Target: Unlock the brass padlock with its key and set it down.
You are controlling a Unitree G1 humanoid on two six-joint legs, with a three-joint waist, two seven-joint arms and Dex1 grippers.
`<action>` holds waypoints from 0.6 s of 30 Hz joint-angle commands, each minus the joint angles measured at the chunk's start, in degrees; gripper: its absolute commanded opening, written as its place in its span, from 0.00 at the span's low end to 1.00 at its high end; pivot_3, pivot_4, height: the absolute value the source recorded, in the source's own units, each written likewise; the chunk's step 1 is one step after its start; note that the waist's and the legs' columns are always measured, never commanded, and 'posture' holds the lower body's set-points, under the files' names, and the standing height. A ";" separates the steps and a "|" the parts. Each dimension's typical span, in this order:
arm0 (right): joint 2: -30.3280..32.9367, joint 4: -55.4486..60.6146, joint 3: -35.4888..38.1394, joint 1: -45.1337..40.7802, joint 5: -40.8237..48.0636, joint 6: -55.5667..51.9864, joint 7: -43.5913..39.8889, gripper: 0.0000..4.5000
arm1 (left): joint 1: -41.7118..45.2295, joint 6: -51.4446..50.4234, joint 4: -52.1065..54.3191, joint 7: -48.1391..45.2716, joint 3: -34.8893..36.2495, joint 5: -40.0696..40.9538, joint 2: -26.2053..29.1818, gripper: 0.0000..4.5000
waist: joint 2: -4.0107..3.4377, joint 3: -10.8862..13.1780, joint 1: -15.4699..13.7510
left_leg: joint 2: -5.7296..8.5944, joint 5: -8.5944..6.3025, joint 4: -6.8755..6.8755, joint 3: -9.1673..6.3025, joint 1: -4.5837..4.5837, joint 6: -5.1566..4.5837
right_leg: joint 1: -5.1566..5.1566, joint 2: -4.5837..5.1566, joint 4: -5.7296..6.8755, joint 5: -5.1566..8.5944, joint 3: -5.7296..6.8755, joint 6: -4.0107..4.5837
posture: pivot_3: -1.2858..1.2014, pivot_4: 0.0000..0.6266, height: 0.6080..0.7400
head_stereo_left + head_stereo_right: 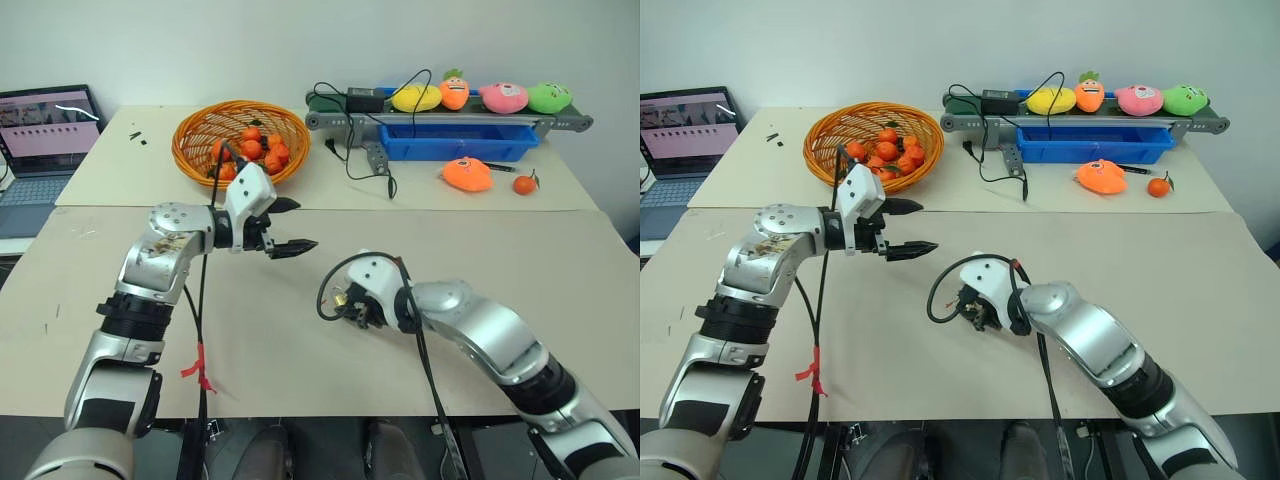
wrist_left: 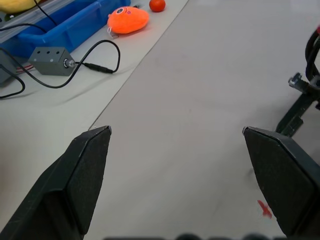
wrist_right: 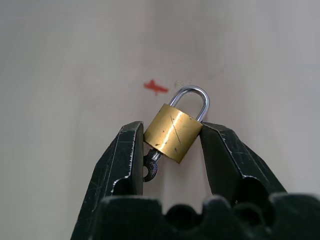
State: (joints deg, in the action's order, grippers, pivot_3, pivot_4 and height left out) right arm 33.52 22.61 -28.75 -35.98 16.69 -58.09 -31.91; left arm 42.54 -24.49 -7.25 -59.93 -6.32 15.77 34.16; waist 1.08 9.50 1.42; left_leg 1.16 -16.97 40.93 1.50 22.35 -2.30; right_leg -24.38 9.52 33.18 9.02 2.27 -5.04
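My right gripper (image 3: 171,128) is shut on the brass padlock (image 3: 173,133), its two black fingers pinching the sides of the gold body. The silver shackle (image 3: 196,95) points away from the wrist, and both its legs look seated in the body. The key (image 3: 151,167) sticks out of the padlock's underside, beside one finger. In the head views this gripper (image 1: 346,306) hovers just over the middle of the beige table (image 1: 560,270). My left gripper (image 1: 297,226) hangs open and empty to its left and higher up, its fingers pointing toward the right arm.
An orange wicker basket (image 1: 200,150) of small oranges stands behind the left arm. A laptop (image 1: 45,140) sits at the far left. At the back are a conveyor with plush toys (image 1: 500,98), a blue tray (image 1: 455,142), an orange plush (image 1: 467,175) and black cables (image 1: 360,160).
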 commanded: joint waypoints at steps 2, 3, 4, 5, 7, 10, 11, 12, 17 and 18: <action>-1.79 -7.19 -4.36 -5.27 -4.55 10.98 -7.02 0.40 | -2.70 -2.47 6.80 2.01 3.76 1.03 3.00 1.00 | 0.00 0.00 0.08 | 0.00 0.01 0.00 -0.01 0.00 0.01 | 0.00 0.00 0.00 0.00 0.00 0.00 | 0.52 0.24 1.00; -2.25 -9.08 -5.59 -6.24 -5.90 13.16 -8.28 0.40 | -3.52 -3.16 8.03 2.47 4.25 1.30 3.47 1.00 | 0.00 0.00 0.18 | 0.00 0.01 0.01 -0.01 0.00 0.01 | 0.00 0.00 0.01 0.00 0.00 0.00 | 0.52 0.24 1.00; -3.15 -11.12 -6.97 -7.31 -6.88 15.65 -10.10 0.40 | -4.77 -4.16 9.83 3.17 5.03 1.61 3.98 1.00 | 0.00 0.00 0.17 | 0.00 0.01 0.01 -0.02 0.00 0.01 | 0.00 0.00 0.01 0.00 0.00 0.00 | 0.52 0.24 1.00; -3.88 -12.60 -7.78 -7.98 -7.64 17.45 -11.44 0.40 | -5.62 -4.86 11.06 3.66 5.55 1.81 4.30 1.00 | 0.00 0.00 0.20 | 0.00 0.01 0.00 -0.03 0.01 0.02 | 0.00 0.00 0.01 0.00 0.01 0.00 | 0.52 0.24 1.00; -5.40 -15.68 -9.24 -9.40 -9.20 21.12 -14.11 0.40 | -7.65 -6.40 13.87 4.72 6.73 2.20 5.03 1.00 | 0.00 0.00 0.24 | 0.00 0.02 0.00 -0.04 0.01 0.04 | -0.01 0.00 0.01 0.00 0.01 0.00 | 0.52 0.24 1.00; -7.00 -18.57 -9.55 -10.17 -10.72 24.19 -16.71 0.40 | -9.44 -7.73 16.40 5.73 7.63 2.56 5.83 1.00 | 0.00 0.00 0.31 | 0.00 0.03 0.00 -0.04 0.00 0.06 | -0.01 0.00 0.02 0.00 0.01 0.00 | 0.52 0.24 1.00; -7.33 -19.43 -9.61 -10.30 -11.14 25.26 -17.66 0.40 | -9.96 -8.28 17.21 6.25 7.98 2.78 6.01 1.00 | 0.00 0.00 0.28 | 0.00 0.04 0.00 -0.04 0.01 0.07 | -0.02 0.00 0.02 0.00 0.01 0.00 | 0.52 0.24 1.00; -7.59 -20.25 -9.60 -10.33 -11.64 26.29 -18.47 0.40 | -10.41 -8.70 17.90 6.68 8.23 2.96 6.17 1.00 | 0.00 0.00 0.33 | 0.00 0.05 0.00 -0.05 0.01 0.08 | -0.01 0.00 0.02 0.00 0.02 0.00 | 0.52 0.24 1.00; -8.32 -22.90 -8.67 -9.98 -13.89 29.31 -20.72 0.75 | -11.26 -9.79 19.44 7.85 8.38 3.59 6.32 1.00 | 0.00 0.00 0.38 | 0.00 0.07 -0.02 -0.05 -0.02 0.13 | -0.02 -0.01 0.04 0.00 0.02 0.00 | 0.52 0.24 1.00; -8.43 -22.94 -8.28 -9.94 -14.06 29.27 -20.96 0.82 | -11.21 -9.77 19.37 7.90 8.32 3.63 6.31 1.00 | 0.00 0.00 0.41 | 0.00 0.07 -0.02 -0.05 -0.03 0.14 | -0.01 -0.01 0.04 0.00 0.02 0.00 | 0.52 0.24 1.00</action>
State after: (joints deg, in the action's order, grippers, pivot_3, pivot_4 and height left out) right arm 25.45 -0.91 -38.75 -44.95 3.23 -30.19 -51.87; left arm 31.02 -34.12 10.15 -52.45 0.72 18.37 39.91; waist 1.08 9.50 1.83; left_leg 1.16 -16.90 40.90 1.45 22.32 -2.16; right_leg -24.40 9.52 33.22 9.02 2.29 -5.05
